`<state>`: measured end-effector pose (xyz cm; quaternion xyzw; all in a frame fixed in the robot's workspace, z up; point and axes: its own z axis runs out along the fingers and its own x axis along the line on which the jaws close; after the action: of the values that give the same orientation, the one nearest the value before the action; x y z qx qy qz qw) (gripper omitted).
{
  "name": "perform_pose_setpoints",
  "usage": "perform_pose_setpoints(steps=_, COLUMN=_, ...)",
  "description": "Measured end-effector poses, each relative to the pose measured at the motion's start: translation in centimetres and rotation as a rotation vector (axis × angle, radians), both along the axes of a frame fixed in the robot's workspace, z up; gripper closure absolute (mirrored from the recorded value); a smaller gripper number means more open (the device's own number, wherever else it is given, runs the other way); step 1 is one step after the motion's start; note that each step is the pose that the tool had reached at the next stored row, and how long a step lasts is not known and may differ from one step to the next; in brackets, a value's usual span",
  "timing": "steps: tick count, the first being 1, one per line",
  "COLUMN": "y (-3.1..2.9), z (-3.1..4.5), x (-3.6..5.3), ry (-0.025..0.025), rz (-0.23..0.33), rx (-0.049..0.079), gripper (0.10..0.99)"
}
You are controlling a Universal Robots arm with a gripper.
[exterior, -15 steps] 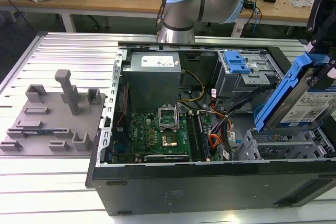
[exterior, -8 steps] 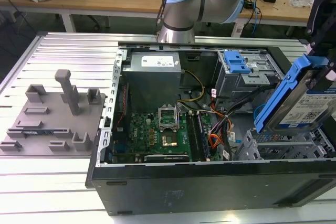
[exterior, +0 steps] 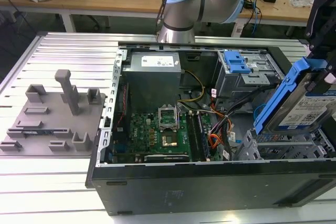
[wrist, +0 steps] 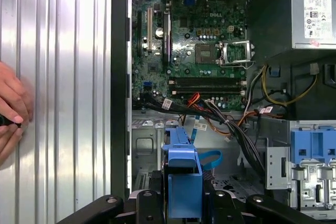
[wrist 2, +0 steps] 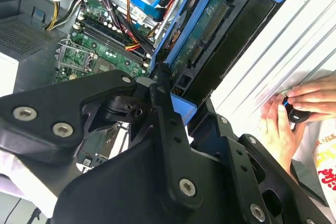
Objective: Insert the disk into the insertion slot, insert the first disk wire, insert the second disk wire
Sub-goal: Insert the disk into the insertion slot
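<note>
While the disk [exterior: 307, 111] hangs tilted above the insertion slot [exterior: 283, 148], no step of the task is judged complete. In the exterior view, the disk sits at that view's right side of the open computer case [exterior: 210, 187], with its lower edge close over the perforated bay and its upper end raised well clear. It is not seated in the bay. All three insertions therefore remain.

The first disk wire [exterior: 212, 141] lies loose inside the case, between the motherboard [exterior: 157, 129] and the slot. The second disk wire [wrist: 210, 158] forms a loop just beside the blue carrier in the first wrist view. Neither wire touches the disk, so both connections are judged open.

The gripper [wrist: 182, 198] is clamped on the disk. In both wrist views, its black fingers [wrist 2: 163, 85] bear against the blue carrier frame from opposite sides, with the jaws spread only as wide as the carrier between them. The gripper touches nothing else.

A person's hand [wrist 2: 294, 111] rests on the ribbed surface [exterior: 63, 51] outside the case wall and holds a small dark object. The hand is apart from the gripper and the disk.
</note>
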<state>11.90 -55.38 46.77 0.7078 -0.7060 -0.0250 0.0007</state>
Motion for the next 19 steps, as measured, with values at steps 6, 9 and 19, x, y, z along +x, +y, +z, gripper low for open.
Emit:
perform_pose_setpoints(steps=6, y=0.0, z=-0.46, x=0.16, ry=0.0046, rz=-0.009, rx=0.0, gripper=0.722)
perform_pose_setpoints(steps=9, y=0.0, z=-0.63, x=0.28, ry=0.0069, rz=-0.011, rx=0.0, gripper=0.722)
perform_pose_setpoints(steps=19, y=0.0, z=-1.16, x=0.42, ry=0.0074, rz=-0.012, rx=0.0, gripper=0.722)
